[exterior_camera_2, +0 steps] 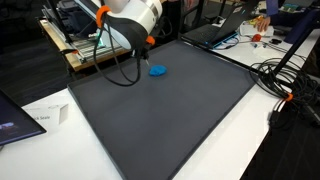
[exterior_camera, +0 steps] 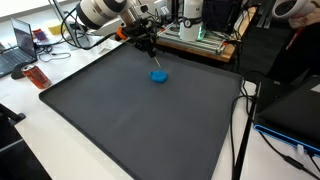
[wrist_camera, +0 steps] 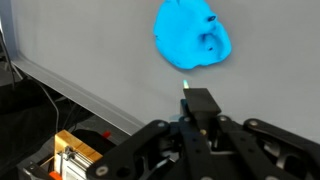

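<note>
A bright blue, flat, blob-shaped thing [exterior_camera: 158, 75] [exterior_camera_2: 157, 70] lies on the dark grey mat [exterior_camera: 130, 120] [exterior_camera_2: 170, 115] near its far edge. In the wrist view the blue thing [wrist_camera: 192, 34] fills the upper middle. My gripper [wrist_camera: 195, 97] is just short of it, with its jaws closed on a black block. A small teal tip [wrist_camera: 187, 85] pokes out between the fingertips, as of a thin pen-like thing. In both exterior views the gripper [exterior_camera: 150, 57] [exterior_camera_2: 141, 58] hangs pointing down, a little above the mat and beside the blue thing, not touching it.
The mat's edge [wrist_camera: 70, 90] runs close behind the blue thing. Beyond it stand lab equipment [exterior_camera: 200, 35] and a rack [exterior_camera_2: 75, 45]. A laptop [exterior_camera: 15, 55] and an orange item [exterior_camera: 37, 75] sit beside the mat. Cables [exterior_camera_2: 285, 85] and papers [exterior_camera_2: 40, 115] lie off its sides.
</note>
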`<state>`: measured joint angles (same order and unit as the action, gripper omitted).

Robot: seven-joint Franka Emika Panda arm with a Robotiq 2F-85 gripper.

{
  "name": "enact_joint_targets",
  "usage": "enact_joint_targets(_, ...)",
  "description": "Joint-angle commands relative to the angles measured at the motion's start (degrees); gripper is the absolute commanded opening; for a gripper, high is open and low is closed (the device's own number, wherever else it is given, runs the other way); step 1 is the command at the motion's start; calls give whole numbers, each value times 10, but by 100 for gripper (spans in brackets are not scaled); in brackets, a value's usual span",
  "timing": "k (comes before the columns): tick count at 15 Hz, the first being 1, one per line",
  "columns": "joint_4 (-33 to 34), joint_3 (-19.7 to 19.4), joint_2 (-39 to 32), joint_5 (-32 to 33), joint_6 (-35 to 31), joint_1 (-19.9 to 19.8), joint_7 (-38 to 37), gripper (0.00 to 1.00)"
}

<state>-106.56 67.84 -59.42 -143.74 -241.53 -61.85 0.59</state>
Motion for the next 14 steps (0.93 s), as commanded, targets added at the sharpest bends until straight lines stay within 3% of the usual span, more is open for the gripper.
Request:
enact_joint_targets(1, 4, -9, -21, 0, -11, 11, 4, 3)
enact_joint_targets(14, -18, -28, -26, 0, -11, 24, 2, 3)
